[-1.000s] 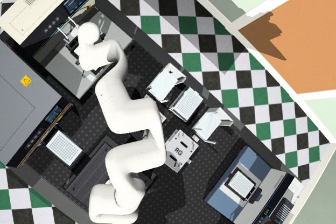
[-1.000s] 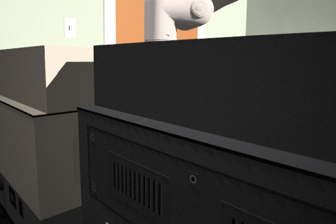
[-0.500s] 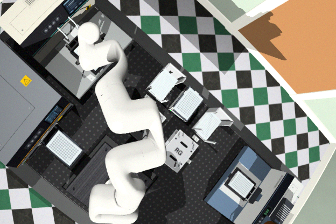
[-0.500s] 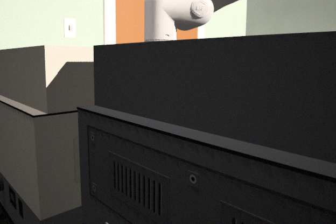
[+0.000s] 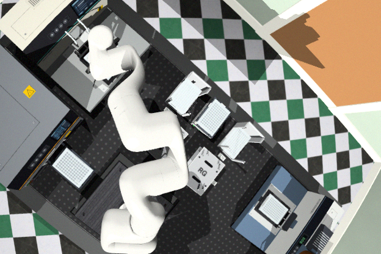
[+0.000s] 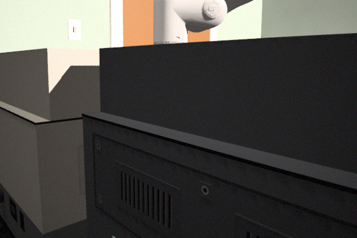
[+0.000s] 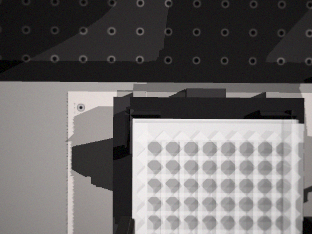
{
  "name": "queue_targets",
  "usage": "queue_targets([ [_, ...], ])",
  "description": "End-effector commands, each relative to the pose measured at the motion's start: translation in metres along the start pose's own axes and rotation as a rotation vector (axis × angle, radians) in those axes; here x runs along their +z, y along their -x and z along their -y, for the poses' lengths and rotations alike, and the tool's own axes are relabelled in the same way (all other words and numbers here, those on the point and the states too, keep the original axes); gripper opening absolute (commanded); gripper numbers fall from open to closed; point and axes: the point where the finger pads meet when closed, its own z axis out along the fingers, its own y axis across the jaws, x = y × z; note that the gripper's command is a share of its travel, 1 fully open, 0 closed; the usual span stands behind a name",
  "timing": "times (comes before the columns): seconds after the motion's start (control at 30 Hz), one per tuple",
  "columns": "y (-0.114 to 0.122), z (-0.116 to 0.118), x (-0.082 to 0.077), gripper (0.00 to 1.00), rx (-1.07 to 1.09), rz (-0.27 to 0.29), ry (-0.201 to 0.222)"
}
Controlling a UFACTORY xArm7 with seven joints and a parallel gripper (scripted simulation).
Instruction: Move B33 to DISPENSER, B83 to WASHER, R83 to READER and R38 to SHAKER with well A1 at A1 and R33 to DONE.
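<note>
My gripper hangs over the grey deck of the cream-housed instrument at the top left, mostly hidden under the arm's wrist. It is shut on a white well plate, which fills the lower right of the wrist view. The plate sits over the instrument's black nest; I cannot tell whether it rests in the nest or is just above it. Its label does not show, and the fingers are out of the wrist view. Other white plates lie at the grey instrument, at the blue instrument and between the two racks.
Two white-walled stack racks stand mid-deck. The RG nest is in front of them. A dark tray lies by the arm's base. The exterior view shows only instrument backs and the arm's elbow.
</note>
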Motion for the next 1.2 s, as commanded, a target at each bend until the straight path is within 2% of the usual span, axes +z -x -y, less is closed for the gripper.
queue_targets([
  [0.0,0.0014,0.001,-0.0028,0.0,0.0,0.005,-0.004],
  [1.17,0.0014,0.001,0.0067,0.0,0.0,0.005,-0.004],
])
